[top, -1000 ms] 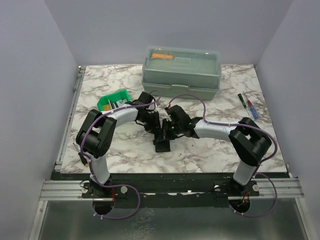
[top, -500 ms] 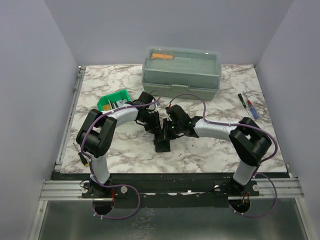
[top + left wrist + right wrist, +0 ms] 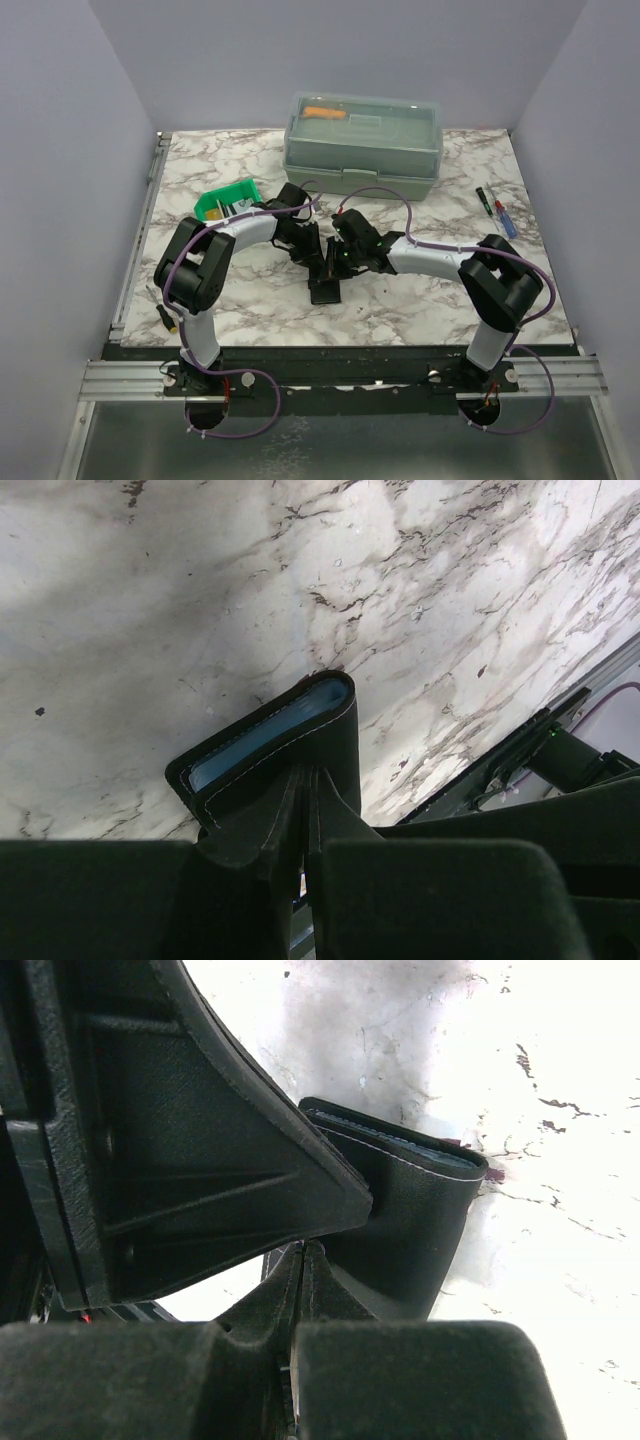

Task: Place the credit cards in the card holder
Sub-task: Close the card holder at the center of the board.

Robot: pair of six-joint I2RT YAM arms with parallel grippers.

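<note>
The card holder [image 3: 325, 290] is a black folding wallet at the middle of the table, held between both grippers. My left gripper [image 3: 316, 258] is shut on one flap of it. In the left wrist view the gripper [image 3: 308, 780] pinches the black flap, and the wallet [image 3: 270, 735] shows a bluish-grey pocket edge. My right gripper [image 3: 338, 262] is shut on the other flap. In the right wrist view the gripper [image 3: 303, 1255] pinches the wallet [image 3: 425, 1220] beside the left gripper's finger [image 3: 200, 1160]. Pale flat things lie in the green bin; I cannot tell whether they are the credit cards.
A small green bin [image 3: 228, 200] stands at the left, behind the left arm. A big grey-green lidded toolbox [image 3: 362, 145] stands at the back. Pens [image 3: 497, 212] lie at the right edge. A small yellow-tipped tool [image 3: 167, 317] lies by the left edge.
</note>
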